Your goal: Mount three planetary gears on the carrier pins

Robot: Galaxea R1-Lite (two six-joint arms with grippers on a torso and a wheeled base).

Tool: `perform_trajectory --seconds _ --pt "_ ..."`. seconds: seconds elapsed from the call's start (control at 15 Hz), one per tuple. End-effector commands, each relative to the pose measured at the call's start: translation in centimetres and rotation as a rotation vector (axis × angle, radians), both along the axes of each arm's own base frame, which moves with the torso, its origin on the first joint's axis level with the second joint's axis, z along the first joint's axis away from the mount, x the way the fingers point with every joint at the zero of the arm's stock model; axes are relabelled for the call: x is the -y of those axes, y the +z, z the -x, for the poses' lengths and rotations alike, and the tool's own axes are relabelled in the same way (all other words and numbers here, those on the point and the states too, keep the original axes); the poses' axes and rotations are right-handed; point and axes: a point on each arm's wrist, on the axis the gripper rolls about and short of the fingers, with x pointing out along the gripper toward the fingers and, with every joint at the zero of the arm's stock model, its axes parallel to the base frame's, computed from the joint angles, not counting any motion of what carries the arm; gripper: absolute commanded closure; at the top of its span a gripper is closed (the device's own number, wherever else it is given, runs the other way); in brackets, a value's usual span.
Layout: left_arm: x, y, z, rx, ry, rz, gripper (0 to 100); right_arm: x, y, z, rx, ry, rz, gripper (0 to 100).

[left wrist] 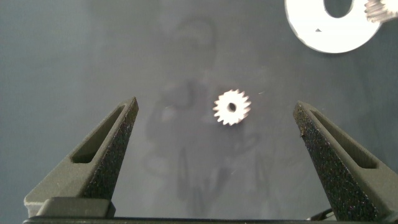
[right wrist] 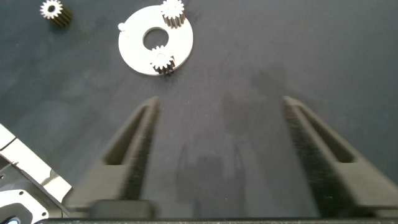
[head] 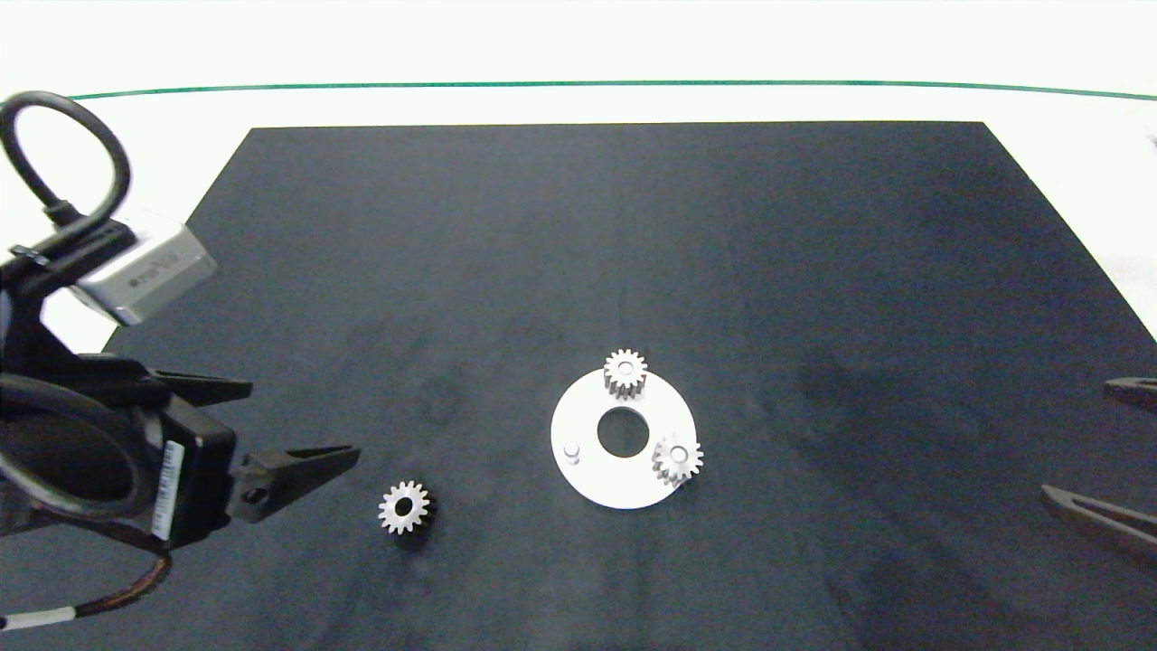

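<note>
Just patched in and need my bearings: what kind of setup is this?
Likely a lab test bench: a plain black mat on a white table, holding only a carrier disc and small gears, one loose gear.

A flat white round disc (head: 624, 484) sits at lower centre of the head view on a matte black mat (head: 813, 271) — faintly smudged grey. Three silvery-white toothed metal gears (head: 406, 507) have dark sides; the dark grey textured left gripper fingers (left wrist: 109, 155) — lower left.
</note>
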Motion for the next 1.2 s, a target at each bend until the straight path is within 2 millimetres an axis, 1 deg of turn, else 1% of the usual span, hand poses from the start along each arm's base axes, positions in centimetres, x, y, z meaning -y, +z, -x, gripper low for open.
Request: perform_trajectory --seconds 0.07,0.13,0.27,0.33,0.6,0.67,0.87,1.0,1.2 --pt "2.9 -4.5 -2.1 -0.079 0.003 -0.135 0 0.3 0.0 0.3 0.009 0.001 -0.006 0" --pt "3.7 -5.4 -2.0 -0.078 -0.02 -0.168 0 0.3 -0.1 0.3 0.007 0.002 -0.005 0" --pt "5.1 -6.0 -1.5 -0.066 -0.098 -0.184 0 0.2 -0.1 0.3 0.005 0.007 -0.004 0" --pt "5.5 -6.2 -1.5 -0.072 -0.11 -0.193 0 0.3 -0.1 0.3 0.007 0.007 -0.006 0" --pt "5.7 -7.5 -2.0 -0.105 -0.101 -0.214 0 0.4 0.0 0.4 0.011 0.008 -0.011 0" --pt "5.8 -7.9 -2.4 -0.1 -0.094 -0.212 0 0.4 0.0 0.4 0.01 0.008 -0.01 0" --pt "5.5 -8.3 -3.4 -0.075 -0.075 -0.221 0 0.3 -0.1 0.3 0.007 0.008 -0.007 0" --pt "5.1 -8.7 -3.5 -0.079 -0.068 -0.24 0 0.3 -0.2 0.3 0.004 0.008 -0.006 0" --pt "5.1 -10.0 -3.3 -0.064 -0.078 -0.234 0 0.2 -0.3 0.2 -0.003 0.011 0.0 0"
